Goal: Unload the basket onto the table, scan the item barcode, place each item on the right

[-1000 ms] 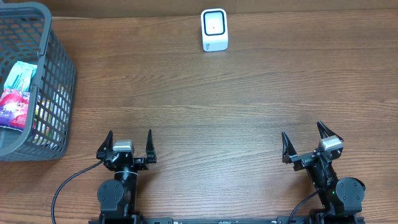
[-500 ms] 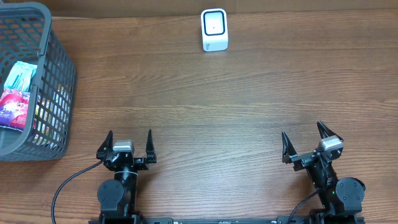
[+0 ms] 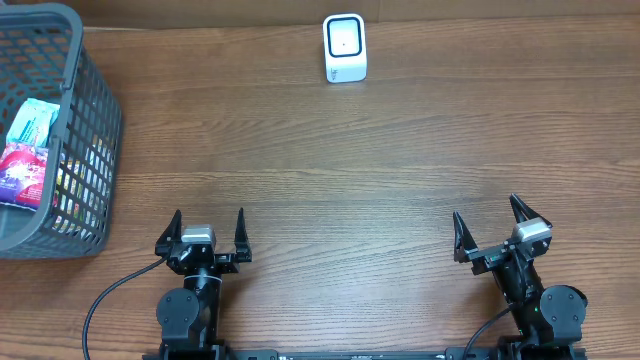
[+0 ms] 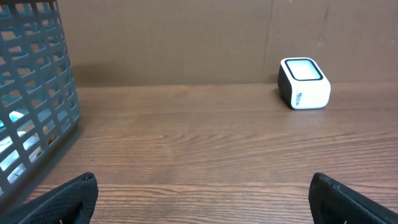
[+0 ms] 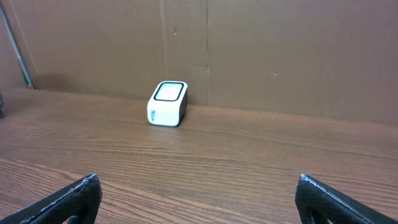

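The left gripper (image 3: 209, 222) is held wide and empty, as is the right gripper (image 3: 485, 210). The items to be scanned are found in the grey basket (image 3: 100, 100) at about ten o'clock from the left one, which is judged much the nearer arm. One basket and one white scanner (image 3: 345, 47), at one o'clock from the left gripper, are counted. At least two packets (image 3: 22, 170) are seen below the rim, their long axes lying roughly twelve-to-six.
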Motion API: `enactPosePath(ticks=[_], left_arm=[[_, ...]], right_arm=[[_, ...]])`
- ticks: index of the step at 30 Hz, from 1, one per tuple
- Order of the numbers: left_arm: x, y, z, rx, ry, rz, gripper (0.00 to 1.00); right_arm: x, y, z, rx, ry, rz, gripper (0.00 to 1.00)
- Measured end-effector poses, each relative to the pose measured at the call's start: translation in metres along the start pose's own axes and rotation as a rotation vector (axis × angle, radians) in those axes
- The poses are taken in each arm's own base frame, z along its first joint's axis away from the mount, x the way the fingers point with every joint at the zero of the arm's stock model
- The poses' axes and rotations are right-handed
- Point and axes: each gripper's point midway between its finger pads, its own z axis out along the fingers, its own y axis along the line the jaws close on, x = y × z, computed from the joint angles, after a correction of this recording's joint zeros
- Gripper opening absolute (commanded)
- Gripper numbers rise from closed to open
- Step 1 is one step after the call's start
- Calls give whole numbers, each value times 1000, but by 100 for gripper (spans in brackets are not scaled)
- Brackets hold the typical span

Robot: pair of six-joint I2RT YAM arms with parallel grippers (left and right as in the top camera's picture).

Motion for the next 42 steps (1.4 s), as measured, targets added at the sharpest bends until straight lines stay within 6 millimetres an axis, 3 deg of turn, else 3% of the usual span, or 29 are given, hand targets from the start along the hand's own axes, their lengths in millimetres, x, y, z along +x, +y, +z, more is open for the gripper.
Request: enactPosePath(ticks=[11, 18, 42], left_arm=[[-1, 0, 0, 0, -3, 0, 100], [-12, 0, 0, -2, -51, -1, 100], [-12, 2, 0, -14, -48, -2, 99]], right_arm=[[-1, 0, 0, 1, -3, -1, 100], [-1, 0, 0, 1, -3, -1, 100], [-1, 0, 0, 1, -2, -1, 100]])
